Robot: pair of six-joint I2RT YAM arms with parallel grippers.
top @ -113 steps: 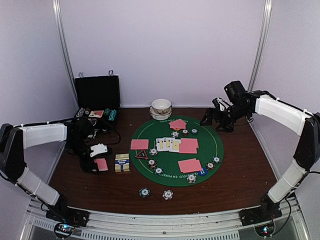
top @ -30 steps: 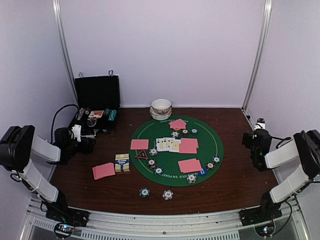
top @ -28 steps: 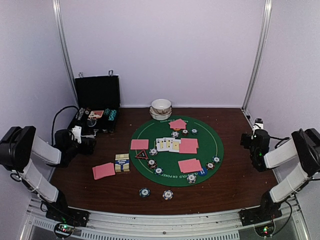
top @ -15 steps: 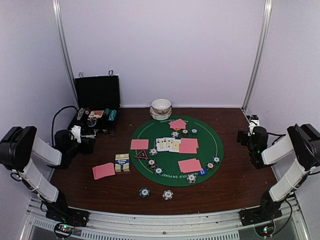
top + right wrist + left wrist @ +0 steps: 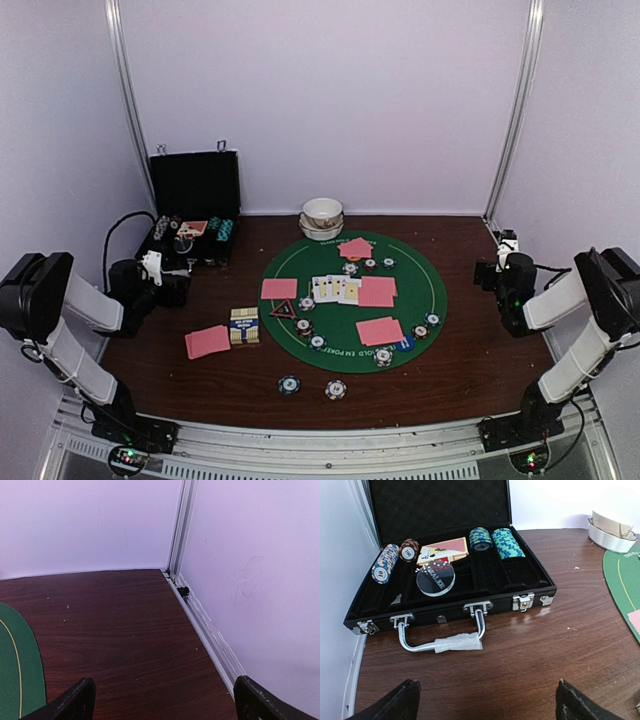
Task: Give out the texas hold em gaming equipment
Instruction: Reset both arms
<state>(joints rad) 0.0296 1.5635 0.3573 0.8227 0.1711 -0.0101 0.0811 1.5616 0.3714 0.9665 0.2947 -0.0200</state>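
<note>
Both arms sit folded back at opposite side edges of the dark wooden surface (image 5: 480,380), well apart from the play area, and neither holds anything. The left arm's jaws stand wide open and empty in front of the open black hard case (image 5: 445,600). The right arm's jaws are equally wide and empty, facing bare wood and the wall corner.

The game pieces are spread over the round green felt mat (image 5: 430,300) like a dealt table. A row of face-up cards (image 5: 335,289) lies at its centre, with pink-backed playing cards (image 5: 379,331) set in small piles around the rim, as if one per seat. Small stripe-edged poker chips (image 5: 419,331) lie beside the piles, and the red-rimmed triangle marker (image 5: 283,309) rests near the left edge.

One pink pile (image 5: 207,342) lies off the mat beside a blue-and-yellow card box (image 5: 244,325), and two chips (image 5: 336,389) sit on the wood nearer the front. Teal chip stacks (image 5: 507,542) and a clear round dealer button (image 5: 435,578) are in the case. The distribution looks largely laid out.
</note>
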